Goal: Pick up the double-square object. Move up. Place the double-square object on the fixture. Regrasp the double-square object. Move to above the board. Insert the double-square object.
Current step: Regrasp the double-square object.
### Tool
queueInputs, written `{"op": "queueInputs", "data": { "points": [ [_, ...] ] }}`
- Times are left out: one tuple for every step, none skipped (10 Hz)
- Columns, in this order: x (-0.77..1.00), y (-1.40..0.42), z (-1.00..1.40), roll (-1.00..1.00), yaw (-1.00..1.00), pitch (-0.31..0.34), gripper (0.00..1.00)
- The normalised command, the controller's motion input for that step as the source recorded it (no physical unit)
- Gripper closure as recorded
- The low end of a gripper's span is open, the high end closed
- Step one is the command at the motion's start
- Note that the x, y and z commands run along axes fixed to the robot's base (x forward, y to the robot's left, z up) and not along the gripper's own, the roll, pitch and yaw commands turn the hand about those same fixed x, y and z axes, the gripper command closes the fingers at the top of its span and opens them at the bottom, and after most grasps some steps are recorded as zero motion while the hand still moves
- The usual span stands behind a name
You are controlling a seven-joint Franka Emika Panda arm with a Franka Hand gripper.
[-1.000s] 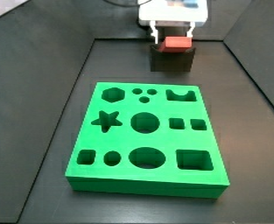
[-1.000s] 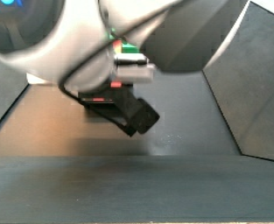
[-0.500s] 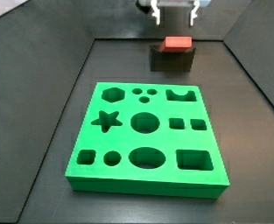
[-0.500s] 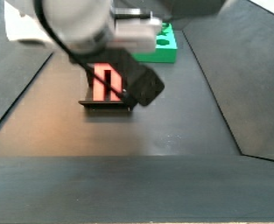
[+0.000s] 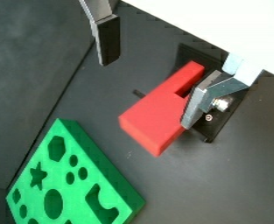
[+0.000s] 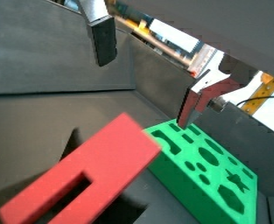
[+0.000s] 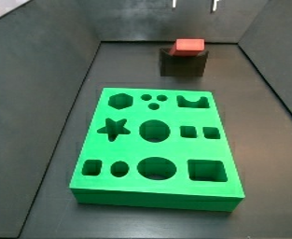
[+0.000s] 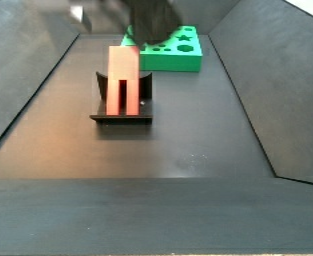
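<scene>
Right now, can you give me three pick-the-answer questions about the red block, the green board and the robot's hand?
1. Where is the red block?
A. in the board
B. on the fixture
C. in the hand

2. What colour is the board?
A. blue
B. green
C. yellow

3. How is the hand?
A. open, holding nothing
B. shut on the block
C. shut on the board

Answers:
1 B, both side views show the block sitting on the fixture.
2 B, it is bright green.
3 A, in both wrist views the fingers stand apart above the block.
</scene>
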Motion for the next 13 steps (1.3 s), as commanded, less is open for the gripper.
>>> {"op": "queueInputs", "data": {
  "points": [
    [-0.06, -1.0, 0.71, 1.0, 0.03, 0.03, 0.0],
    [-0.06, -1.0, 0.65, 1.0, 0.03, 0.028, 0.0],
    [-0.05, -0.81, 0.38, 1.0, 0.03, 0.025, 0.0],
    [-0.04, -0.62, 0.19, 1.0, 0.03, 0.022, 0.0],
    [-0.03, -0.34, 0.1, 1.0, 0.03, 0.019, 0.0],
    [-0.03, -0.2, 0.08, 1.0, 0.03, 0.017, 0.0],
    [-0.03, -0.06, 0.05, 1.0, 0.03, 0.013, 0.0],
    [-0.02, -0.04, 0.02, 1.0, 0.03, 0.009, 0.0],
    [-0.01, -0.03, 0.01, 1.0, 0.04, 0.005, 0.0],
    [0.0, -0.03, 0.01, 1.0, 0.04, 0.004, 0.0],
    [0.0, -0.02, 0.01, 1.0, 0.04, 0.004, 0.0],
    [0.0, -0.02, 0.01, 1.0, 0.04, 0.01, 0.0],
    [0.0, -0.02, 0.01, 1.0, 0.04, 0.015, 0.0]
  ]
}}
